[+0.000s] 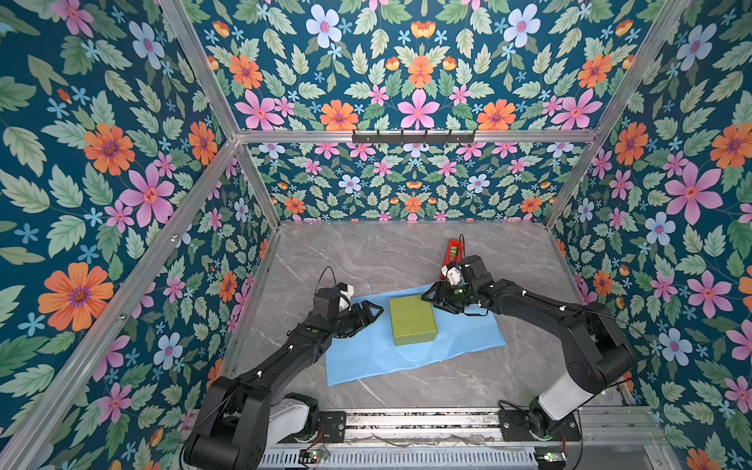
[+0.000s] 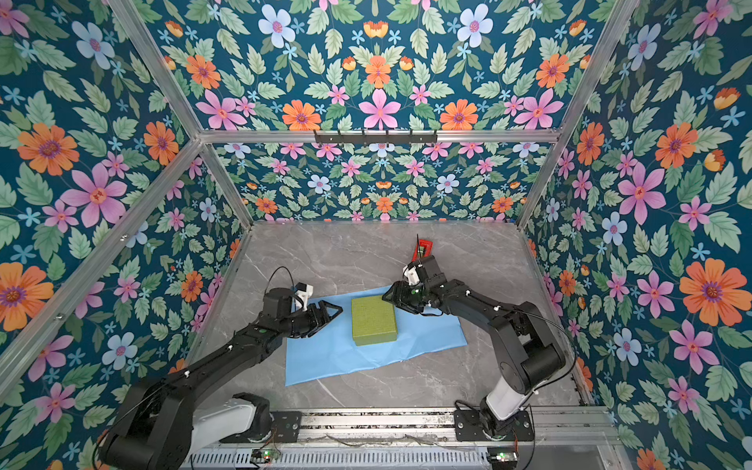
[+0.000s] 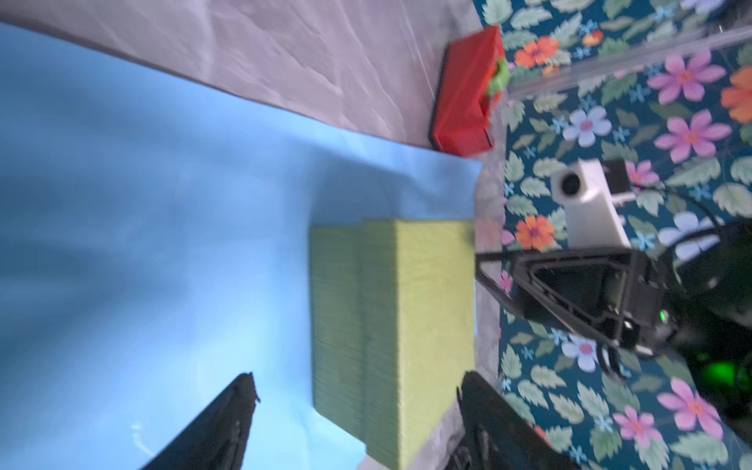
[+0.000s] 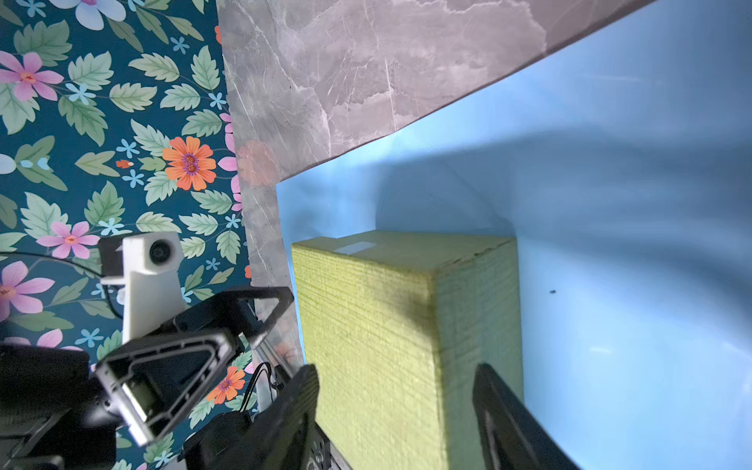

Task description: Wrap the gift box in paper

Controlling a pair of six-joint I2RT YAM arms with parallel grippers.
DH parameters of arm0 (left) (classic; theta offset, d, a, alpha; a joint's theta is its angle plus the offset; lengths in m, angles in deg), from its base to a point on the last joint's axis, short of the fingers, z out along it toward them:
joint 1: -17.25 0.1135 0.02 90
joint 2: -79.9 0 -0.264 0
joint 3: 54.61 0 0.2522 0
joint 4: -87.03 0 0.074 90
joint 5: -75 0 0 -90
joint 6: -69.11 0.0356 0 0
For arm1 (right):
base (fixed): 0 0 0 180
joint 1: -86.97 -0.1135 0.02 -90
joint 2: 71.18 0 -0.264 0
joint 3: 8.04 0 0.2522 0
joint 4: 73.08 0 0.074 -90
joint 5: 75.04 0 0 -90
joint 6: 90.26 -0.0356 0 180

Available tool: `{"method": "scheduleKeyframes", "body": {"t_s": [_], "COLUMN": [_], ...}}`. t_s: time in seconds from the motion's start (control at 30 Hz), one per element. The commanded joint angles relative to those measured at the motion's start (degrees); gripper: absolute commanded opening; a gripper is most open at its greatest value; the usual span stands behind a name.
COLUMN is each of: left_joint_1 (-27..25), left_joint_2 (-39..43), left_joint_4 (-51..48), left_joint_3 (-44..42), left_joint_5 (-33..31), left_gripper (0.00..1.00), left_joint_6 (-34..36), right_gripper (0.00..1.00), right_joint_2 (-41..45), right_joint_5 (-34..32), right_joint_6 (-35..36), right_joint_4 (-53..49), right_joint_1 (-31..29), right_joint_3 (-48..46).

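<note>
The olive-green gift box point(image 1: 412, 319) point(image 2: 373, 319) lies flat on the light blue paper point(image 1: 407, 358) point(image 2: 358, 358), which is spread on the table in both top views. My left gripper point(image 1: 372, 313) point(image 2: 331, 311) hovers open just left of the box, a small gap away. The blurred left wrist view shows the box point(image 3: 390, 325) ahead between the spread jaws of the left gripper point(image 3: 358, 384). My right gripper point(image 1: 430, 299) point(image 2: 392, 297) is open at the box's far right corner. In the right wrist view its jaws frame that corner of the box point(image 4: 374, 325); contact cannot be told.
A red tape dispenser point(image 1: 453, 250) point(image 2: 423, 248) point(image 3: 468, 93) stands behind the right gripper on the grey marble table point(image 1: 366, 252). Flowered walls close in the left, right and back sides. A metal rail point(image 1: 407, 419) runs along the front edge.
</note>
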Motion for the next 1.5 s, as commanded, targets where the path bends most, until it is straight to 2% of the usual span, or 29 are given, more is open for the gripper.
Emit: {"method": "scheduleKeyframes", "body": {"t_s": [0.0,0.17,0.3,0.9,1.03,1.17,1.27,1.47], "left_joint_1": [2.18,3.96,4.36,4.97,5.15,5.17,5.15,5.15], "left_joint_2": [-5.16,-15.65,-20.32,-24.70,-24.36,-23.62,-22.63,-19.28], "left_joint_4": [4.33,6.60,7.58,5.64,5.30,4.56,3.69,3.36], "left_joint_3": [1.45,5.16,6.58,8.56,8.57,8.74,9.30,11.82], "left_joint_5": [-0.80,-2.03,-1.21,-1.57,-1.96,-2.31,-2.55,-2.64], "left_gripper": [0.76,0.71,0.69,0.68,0.69,0.70,0.73,0.84], "left_joint_6": [1.74,4.27,5.05,7.81,8.00,8.18,8.34,7.16], "right_gripper": [0.63,0.63,0.63,0.62,0.65,0.71,0.74,0.80], "right_joint_2": [-2.06,-3.53,-4.22,-4.95,-3.69,-0.09,5.67,20.62], "right_joint_5": [-1.37,-1.13,-0.50,-0.05,-2.16,-3.68,-6.10,-18.79], "right_joint_6": [0.57,0.80,0.52,0.52,1.75,2.73,4.89,10.63], "right_joint_4": [0.07,-0.23,0.23,-0.15,-3.24,-5.62,-10.56,-30.12], "right_joint_1": [-0.06,-0.09,-0.10,-0.11,0.39,2.48,4.31,10.74], "right_joint_3": [1.15,2.34,2.31,3.52,3.10,0.79,-1.34,-6.57]}}
